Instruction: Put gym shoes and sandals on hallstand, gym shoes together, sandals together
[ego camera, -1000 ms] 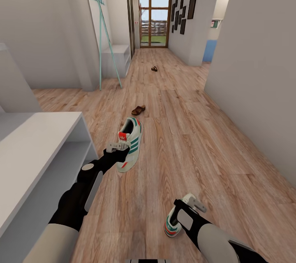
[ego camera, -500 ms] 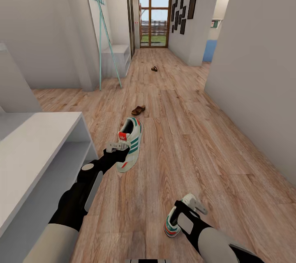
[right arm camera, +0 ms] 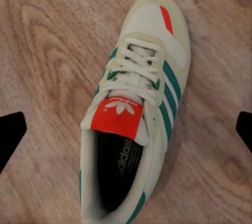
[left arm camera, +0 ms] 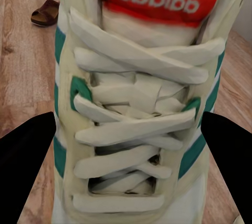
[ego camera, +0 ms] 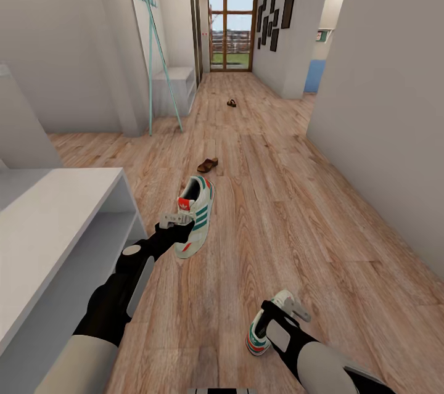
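One gym shoe point(ego camera: 197, 212), cream with green stripes and a red tongue patch, hangs above the corridor floor point(ego camera: 290, 209) with my left gripper point(ego camera: 177, 222) shut on it. In the left wrist view its laces point(left arm camera: 131, 124) sit between the two black fingers point(left arm camera: 23, 171). The other gym shoe point(ego camera: 258, 337) lies on the floor under my right gripper point(ego camera: 288, 306), which is open; the right wrist view looks straight down on that shoe point(right arm camera: 137, 124). A brown sandal point(ego camera: 208, 165) lies ahead, and a second sandal point(ego camera: 231, 103) farther down the corridor. The hallstand point(ego camera: 55, 221) is at my left.
A low white bench point(ego camera: 176, 87) stands against the left wall farther on, beside a slanted teal pole point(ego camera: 165, 67). A grey wall point(ego camera: 382, 110) closes the right side. Glass doors point(ego camera: 232, 27) end the corridor. Open wood floor lies between.
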{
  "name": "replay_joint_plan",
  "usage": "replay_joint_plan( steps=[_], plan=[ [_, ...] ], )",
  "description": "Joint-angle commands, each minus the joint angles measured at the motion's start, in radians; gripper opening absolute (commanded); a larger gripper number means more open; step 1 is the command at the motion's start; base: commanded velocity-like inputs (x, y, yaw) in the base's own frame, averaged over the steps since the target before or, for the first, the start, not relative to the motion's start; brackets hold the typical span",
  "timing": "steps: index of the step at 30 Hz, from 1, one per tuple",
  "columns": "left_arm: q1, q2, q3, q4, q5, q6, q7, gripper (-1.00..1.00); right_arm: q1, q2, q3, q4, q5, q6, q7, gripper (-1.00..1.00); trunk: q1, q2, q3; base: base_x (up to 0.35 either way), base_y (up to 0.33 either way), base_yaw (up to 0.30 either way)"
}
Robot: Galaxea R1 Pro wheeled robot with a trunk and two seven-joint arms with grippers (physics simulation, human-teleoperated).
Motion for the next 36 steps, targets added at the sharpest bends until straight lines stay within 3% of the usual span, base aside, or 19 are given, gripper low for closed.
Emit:
replay_joint_plan(
  steps=[1, 12, 36],
  plan=[
    [0.0, 0.0, 0.0, 0.0, 0.0, 0.0, 0.0, -1.0, 0.001, 0.0, 0.0, 0.0, 0.0, 0.0, 0.001, 1.0, 0.0, 0.0, 0.0, 0.0, 0.0, 0.0],
    [0.0, 0.0, 0.0, -0.005, 0.0, 0.0, 0.0, -1.0, 0.05, 0.0, 0.001, -0.002, 0.001, -0.002, 0.026, 1.0, 0.0, 0.0, 0.0, 0.0, 0.0, 0.0],
    [0.0, 0.0, 0.0, -0.009, 0.0, 0.003, 0.0, -1.0, 0.054, 0.0, 0.001, -0.003, 0.001, -0.002, 0.059, 1.0, 0.0, 0.0, 0.0, 0.007, 0.0, 0.0]
  ],
)
